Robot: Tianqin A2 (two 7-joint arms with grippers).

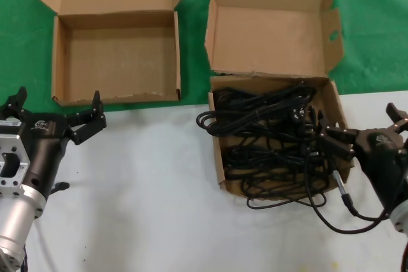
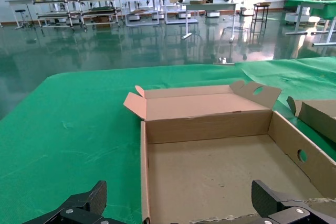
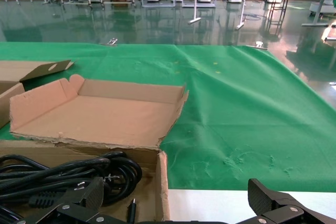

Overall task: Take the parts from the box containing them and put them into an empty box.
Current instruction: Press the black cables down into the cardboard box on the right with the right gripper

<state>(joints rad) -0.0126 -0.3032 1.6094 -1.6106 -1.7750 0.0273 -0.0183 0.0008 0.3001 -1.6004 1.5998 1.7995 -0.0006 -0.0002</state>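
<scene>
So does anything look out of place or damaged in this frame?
Yes. The power cords spill out of their box: loops hang over its left wall and one cord trails over the front edge onto the white table. The box's lid hinge edge is ragged and torn. The empty box's front edge is torn too.

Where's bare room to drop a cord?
The empty box has a bare floor inside its four walls. White table is free between the left hand and the cord box. That box is crowded; cords spill over its front.
</scene>
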